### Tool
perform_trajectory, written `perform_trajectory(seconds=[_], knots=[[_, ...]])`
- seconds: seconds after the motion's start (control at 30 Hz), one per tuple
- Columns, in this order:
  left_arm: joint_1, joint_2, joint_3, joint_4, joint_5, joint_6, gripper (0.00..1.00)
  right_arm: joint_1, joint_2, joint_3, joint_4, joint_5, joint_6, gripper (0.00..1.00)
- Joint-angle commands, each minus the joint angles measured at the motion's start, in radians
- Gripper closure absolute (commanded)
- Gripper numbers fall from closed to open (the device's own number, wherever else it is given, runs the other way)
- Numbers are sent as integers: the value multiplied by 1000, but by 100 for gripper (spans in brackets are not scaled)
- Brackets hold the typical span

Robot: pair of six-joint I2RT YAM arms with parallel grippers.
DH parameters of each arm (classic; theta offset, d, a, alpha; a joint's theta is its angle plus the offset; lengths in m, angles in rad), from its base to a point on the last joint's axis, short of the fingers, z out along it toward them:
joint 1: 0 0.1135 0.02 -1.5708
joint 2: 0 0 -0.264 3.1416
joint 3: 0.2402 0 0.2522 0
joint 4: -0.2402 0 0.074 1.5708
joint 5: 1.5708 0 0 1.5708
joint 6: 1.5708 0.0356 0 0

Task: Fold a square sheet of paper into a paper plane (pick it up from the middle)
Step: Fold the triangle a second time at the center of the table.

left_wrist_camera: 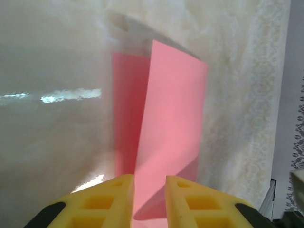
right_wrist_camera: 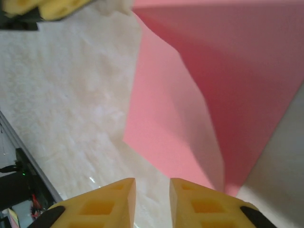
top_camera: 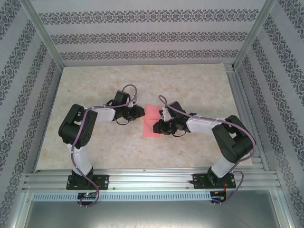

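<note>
The square sheet of paper (top_camera: 151, 114) lies mid-table, pink and half folded, with one flap standing up from a crease. In the left wrist view the raised flap (left_wrist_camera: 173, 118) runs away from my left gripper (left_wrist_camera: 149, 180), whose yellow fingers stand a little apart with the paper's near edge loose in the gap. My right gripper (right_wrist_camera: 153, 183) is open over the right side of the paper (right_wrist_camera: 171, 128). From above, the left gripper (top_camera: 141, 113) meets the sheet's left edge and the right gripper (top_camera: 156, 126) its right side. No finished paper plane is in view.
The beige marbled table (top_camera: 190, 90) stretches well beyond the paper on all sides. An aluminium rail (top_camera: 152, 178) carries both arm bases at the near edge. Patterned walls and frame posts (top_camera: 249, 33) close in the back and sides.
</note>
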Motion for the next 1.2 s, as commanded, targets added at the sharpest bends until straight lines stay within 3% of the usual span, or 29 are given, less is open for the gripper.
perform_trajectory(seconds=[0.0,0.13,0.37,0.57,1.17], knots=[[7,-97,22,-41,-19,22,73,-10,-107,24,-58,104,-18,64],[6,-159,2,-43,-10,13,73,-40,-114,-11,-82,213,-9,52],[-42,-153,0,-50,64,8,73,-46,-27,-19,12,184,40,46],[-82,-116,-25,-42,60,-11,76,-38,35,-5,67,160,50,43],[-123,38,6,-80,12,-21,83,-35,123,13,156,97,76,58]])
